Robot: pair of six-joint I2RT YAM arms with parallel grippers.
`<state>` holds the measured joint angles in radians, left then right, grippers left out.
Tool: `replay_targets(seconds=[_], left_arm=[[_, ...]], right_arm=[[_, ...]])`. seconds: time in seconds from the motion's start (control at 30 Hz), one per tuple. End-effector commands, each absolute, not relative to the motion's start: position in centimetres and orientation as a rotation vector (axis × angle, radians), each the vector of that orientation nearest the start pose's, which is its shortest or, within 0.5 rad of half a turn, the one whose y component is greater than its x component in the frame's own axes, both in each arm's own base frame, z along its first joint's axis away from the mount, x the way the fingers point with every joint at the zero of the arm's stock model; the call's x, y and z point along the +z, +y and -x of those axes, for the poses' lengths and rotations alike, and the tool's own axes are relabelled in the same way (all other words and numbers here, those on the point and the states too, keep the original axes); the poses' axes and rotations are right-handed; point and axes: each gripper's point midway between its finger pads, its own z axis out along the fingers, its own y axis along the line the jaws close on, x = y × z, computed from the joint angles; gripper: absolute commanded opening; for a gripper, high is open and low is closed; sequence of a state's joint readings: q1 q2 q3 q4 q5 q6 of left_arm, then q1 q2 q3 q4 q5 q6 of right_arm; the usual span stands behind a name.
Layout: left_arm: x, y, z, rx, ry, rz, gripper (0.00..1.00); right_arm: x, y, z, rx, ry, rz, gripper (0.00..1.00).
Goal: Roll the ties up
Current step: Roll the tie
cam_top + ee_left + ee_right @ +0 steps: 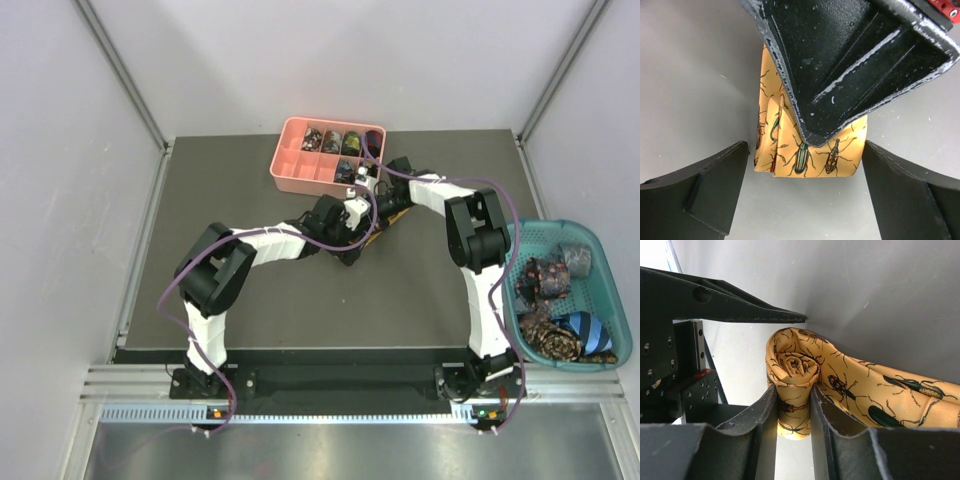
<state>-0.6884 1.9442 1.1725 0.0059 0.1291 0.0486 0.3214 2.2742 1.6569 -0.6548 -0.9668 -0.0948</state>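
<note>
Right fingers (757, 427) clamp the yellow tie (792, 365); left fingers (710, 195) spread wide.
My right wrist view shows me its rolled coil; the left wrist view, only flat beetle-print fabric.

Your tie (850, 382): printed woven cloth, smooth, faint sheen. Your fingers (752, 425): matt black plastic, rough edges. Table (330, 310): dark, matt. Tray (279, 165): pink plastic, smooth. Basket (555, 225): teal plastic.
</note>
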Motion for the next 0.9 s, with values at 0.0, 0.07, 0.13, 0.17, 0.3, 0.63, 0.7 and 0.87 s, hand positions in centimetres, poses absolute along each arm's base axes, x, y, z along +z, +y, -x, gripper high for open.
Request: replay_targets(seconds=[0.0,0.07,0.13,0.17,0.3,0.63,0.7,0.87], left_arm=[[3.2,-32.7,-36.6,-0.450,2.173,-0.924,0.98],[3.1,-32.6,-36.5,-0.444,2.169,-0.935,0.96],[3.2,-32.5,-36.5,-0.429,2.168,-0.941,0.92],[3.1,-32.7,-36.4,-0.419,2.168,-0.944,0.91],[2.0,-31.8,-35.0,-0.342,2.231,-0.936,0.89],[1.3,-32.2,-33.8,-0.332,2.260,-0.978,0.78],[1.5,-32.0,-33.8,-0.322,2.269,-0.979,0.73],[1.8,-31.9,-33.5,-0.323,2.275,-1.005,0.58]], right_arm=[[1.5,26.0,-38.2,1.270,2.567,0.762,0.16],[1.4,26.1,-38.0,1.269,2.570,0.763,0.18],[1.5,26.0,-38.2,1.262,2.572,0.758,0.21],[1.4,25.9,-38.2,1.255,2.580,0.753,0.22],[1.2,25.6,-38.1,1.226,2.597,0.744,0.33],[1.9,25.3,-37.7,1.184,2.599,0.729,0.41],[2.0,25.3,-37.6,1.181,2.599,0.726,0.47],[2.2,25.2,-37.3,1.158,2.600,0.729,0.62]])
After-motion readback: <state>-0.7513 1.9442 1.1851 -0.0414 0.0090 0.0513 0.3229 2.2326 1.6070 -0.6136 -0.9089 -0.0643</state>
